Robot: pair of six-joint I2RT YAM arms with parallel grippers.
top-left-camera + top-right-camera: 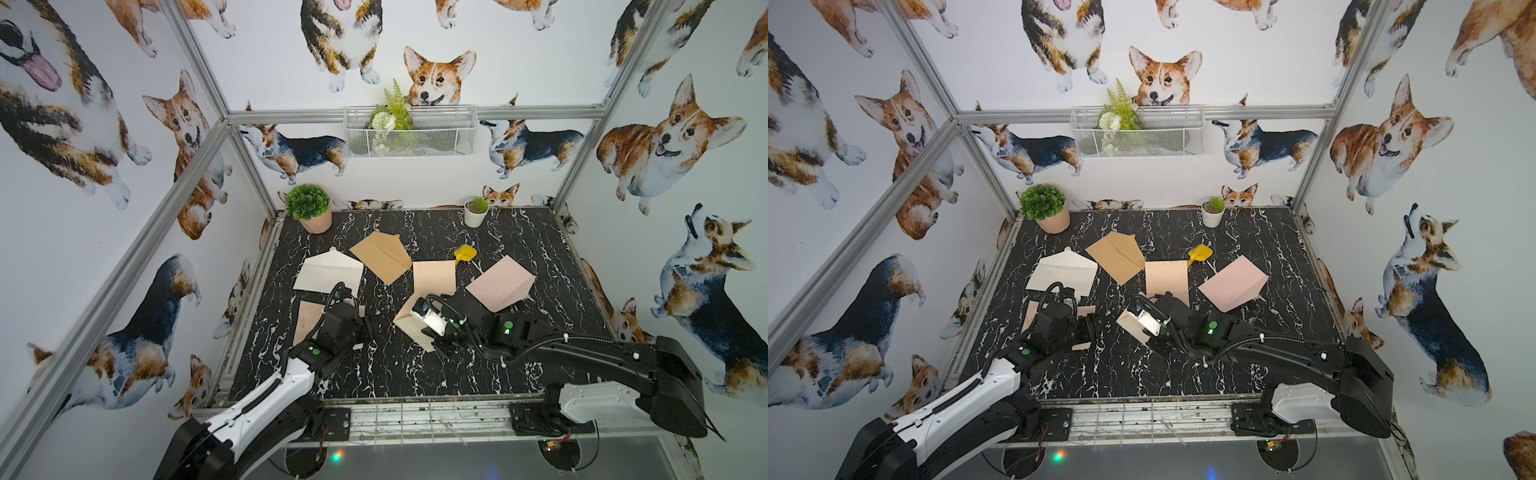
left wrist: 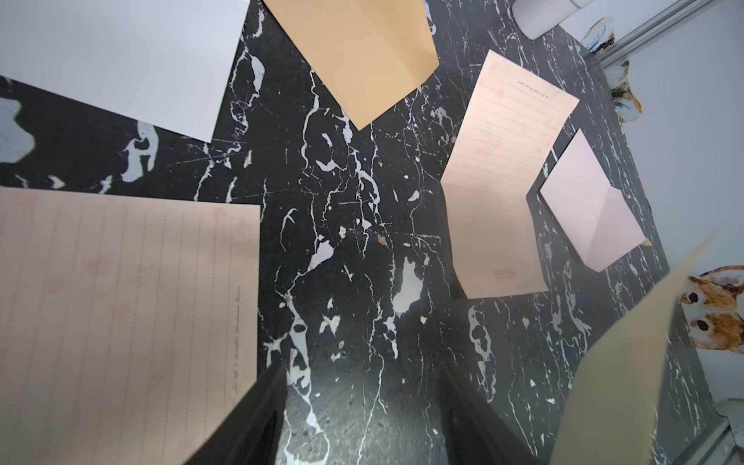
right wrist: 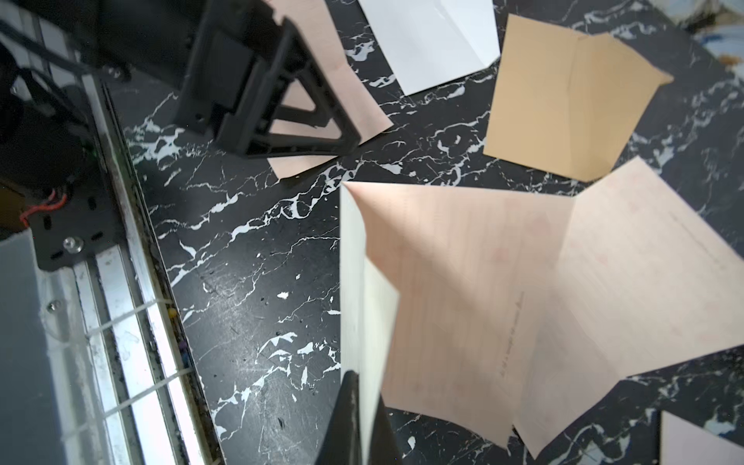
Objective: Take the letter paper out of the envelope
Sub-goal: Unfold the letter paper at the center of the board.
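My right gripper [image 3: 360, 386] is shut on the edge of a lined letter paper with a cream back [image 3: 356, 282], holding it tilted up off the black marble table; both top views show the held paper. A pink lined letter paper [image 1: 434, 274] [image 3: 563, 282], creased across its middle, lies on the table just beyond the held paper. In the left wrist view this paper [image 2: 503, 181] lies apart from the blurred held paper. My left gripper [image 2: 362, 370] [image 1: 368, 328] hangs open and empty over bare table, beside a third lined paper [image 2: 120, 322] [image 1: 307, 324].
Flat on the table lie a white envelope [image 1: 328, 274], a brown envelope [image 1: 382, 257] and a pink envelope [image 1: 500, 282]. A small yellow object [image 1: 465, 252] sits behind the paper. Two potted plants [image 1: 309, 208] [image 1: 476, 212] stand at the back edge.
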